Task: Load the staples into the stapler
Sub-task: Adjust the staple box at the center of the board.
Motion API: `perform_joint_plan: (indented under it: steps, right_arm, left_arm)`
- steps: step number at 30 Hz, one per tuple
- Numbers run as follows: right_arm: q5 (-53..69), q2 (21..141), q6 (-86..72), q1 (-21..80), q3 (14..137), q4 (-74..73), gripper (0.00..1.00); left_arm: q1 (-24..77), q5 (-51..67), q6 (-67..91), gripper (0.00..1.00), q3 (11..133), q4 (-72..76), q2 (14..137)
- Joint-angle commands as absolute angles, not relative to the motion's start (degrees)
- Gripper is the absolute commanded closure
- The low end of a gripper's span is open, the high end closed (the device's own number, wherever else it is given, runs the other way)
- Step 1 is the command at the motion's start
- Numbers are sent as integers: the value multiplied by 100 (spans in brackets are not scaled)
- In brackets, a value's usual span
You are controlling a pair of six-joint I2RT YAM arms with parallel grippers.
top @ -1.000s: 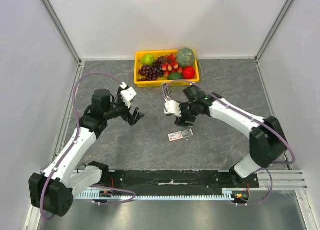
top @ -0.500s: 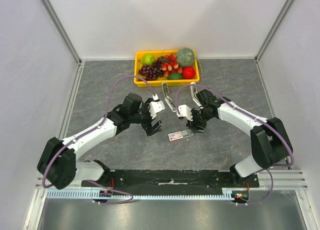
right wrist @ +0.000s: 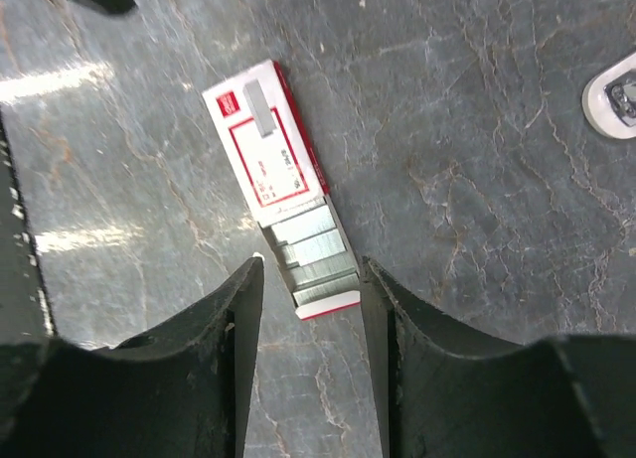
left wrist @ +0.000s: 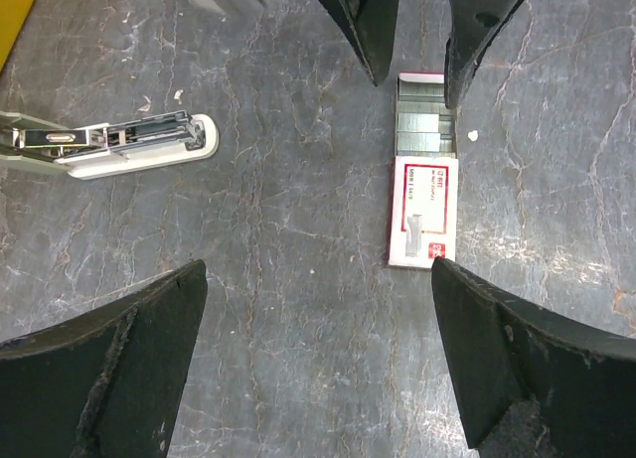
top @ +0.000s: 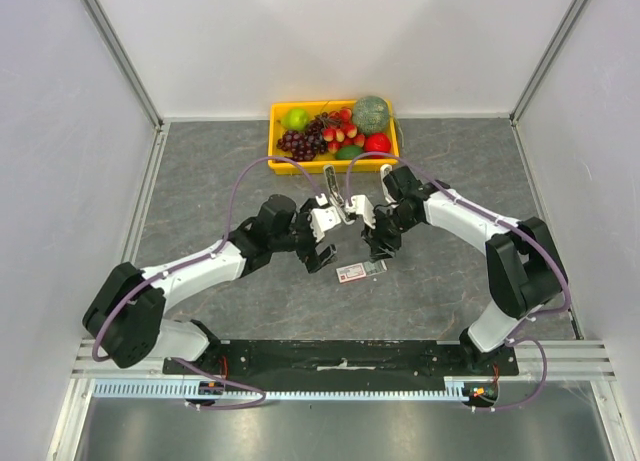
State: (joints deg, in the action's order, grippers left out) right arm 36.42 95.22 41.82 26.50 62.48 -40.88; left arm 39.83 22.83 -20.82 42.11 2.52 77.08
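Swung inward, right gripper (right wrist: 310, 269) stands half-open astride flat red-white staples box (right wrist: 273, 160); left gripper (left wrist: 313, 279) wide.

The small flat red-and-white staples box (right wrist: 266, 160) looks like smooth printed card with a slight sheen. The thin silvery strips (right wrist: 316, 254) in its open end are bright, ribbed metal. My right fingers (right wrist: 204, 369) are matt black plastic, faintly grainy. The dark grey marbled tabletop (right wrist: 477, 180) is smooth and glossy. The long white stapler (left wrist: 149, 150) is shiny plastic around polished metal.
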Motion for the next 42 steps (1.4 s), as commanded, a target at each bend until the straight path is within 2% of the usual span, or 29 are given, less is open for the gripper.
perform_joint_plan:
  steps: [1, 4, 9, 20, 42]
  right_arm:
    - [3991, 9580, 3439, 2645, 6600, -4465, 51]
    - [3850, 9729, 3104, 2646, 6636, -4456, 55]
    - [3920, 9835, 2690, 2645, 6425, -4368, 54]
    - [4438, 9659, 2821, 1996, 6425, -4421, 52]
    - [4632, 8877, 3050, 1134, 6311, -4465, 49]
  left_arm:
    - [4113, 2031, -1969, 0, 4113, 843, 7813]
    - [4227, 1925, -1978, 0, 4131, 958, 7910]
    - [4526, 1784, -2056, 0, 4140, 1133, 8138]
    - [4896, 1995, -2180, 0, 4500, 888, 8850]
    - [5080, 2206, -2224, 0, 4992, 448, 9808]
